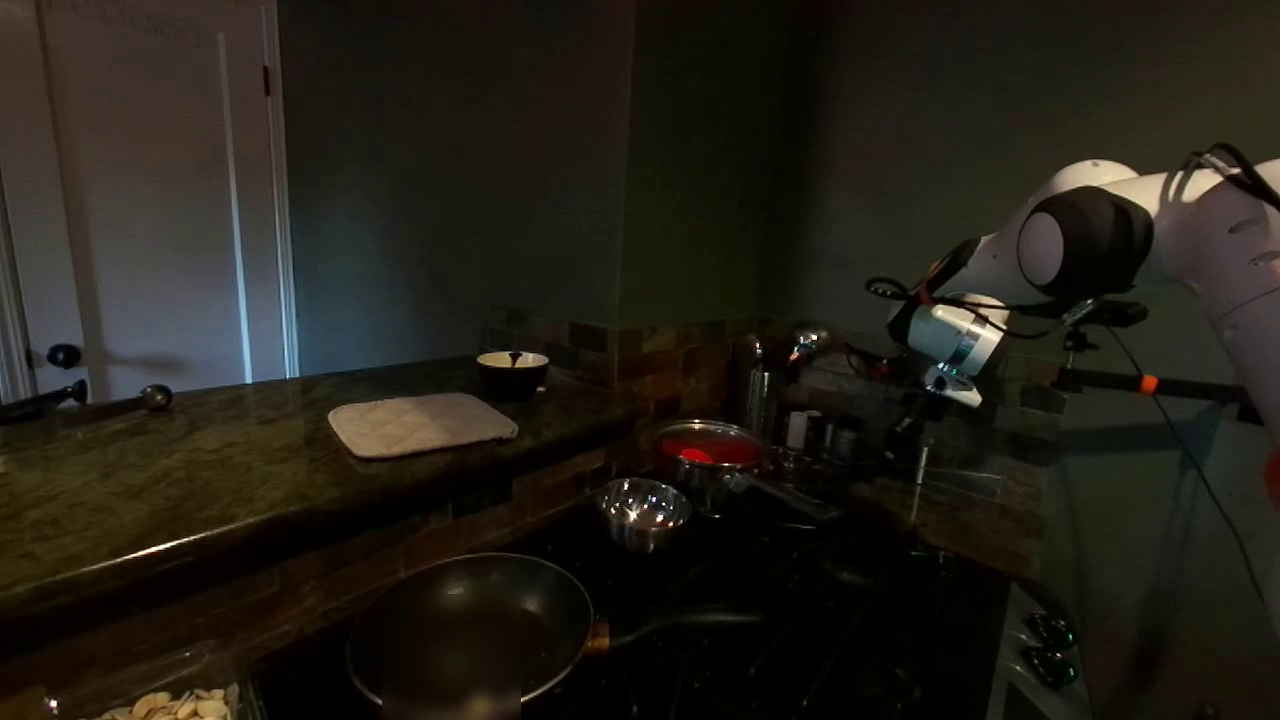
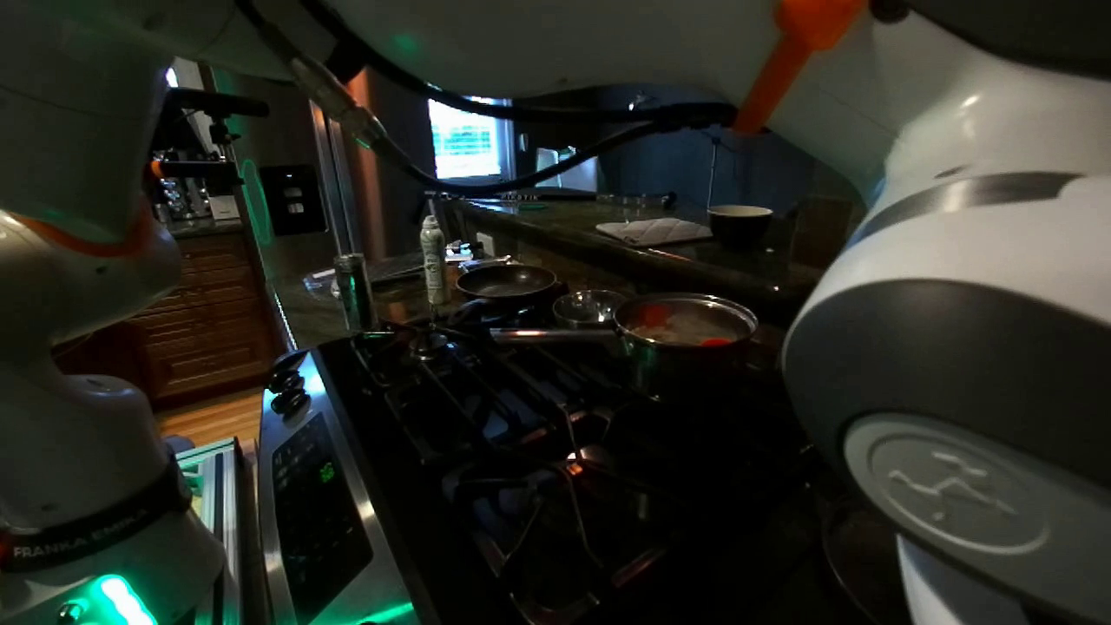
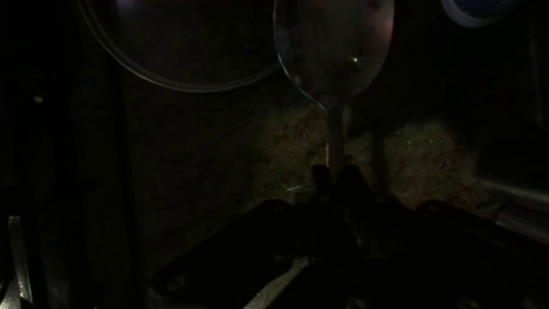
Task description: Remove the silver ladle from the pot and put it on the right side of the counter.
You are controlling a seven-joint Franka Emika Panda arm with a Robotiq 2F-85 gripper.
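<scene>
1. Pincer (image 3: 336,169), wrist view: clenched on the slim handle of the silver ladle (image 3: 334,56), whose bowl end points to 12 o'clock.
2. Silver ladle: outside the pot (image 1: 710,490), seen against speckled stone (image 3: 296,133); whether it touches that stone cannot be told. A round rim (image 3: 193,91) lies at the pincer's 10 o'clock.
3. Pot: on the stove (image 2: 573,469), red showing inside; in an exterior view its handle points to 4 o'clock.
4. Steel bowl (image 1: 645,520): just beside the pot, at 7 o'clock; the frying pan (image 1: 480,620) lies farther out, at 8 o'clock.
5. Counter (image 1: 200,480): long, dark polished stone at the pot's 9 o'clock, bearing a pale quilted pad (image 1: 422,425) and, at the pad's 2 o'clock, a dark bowl (image 1: 512,382).
</scene>
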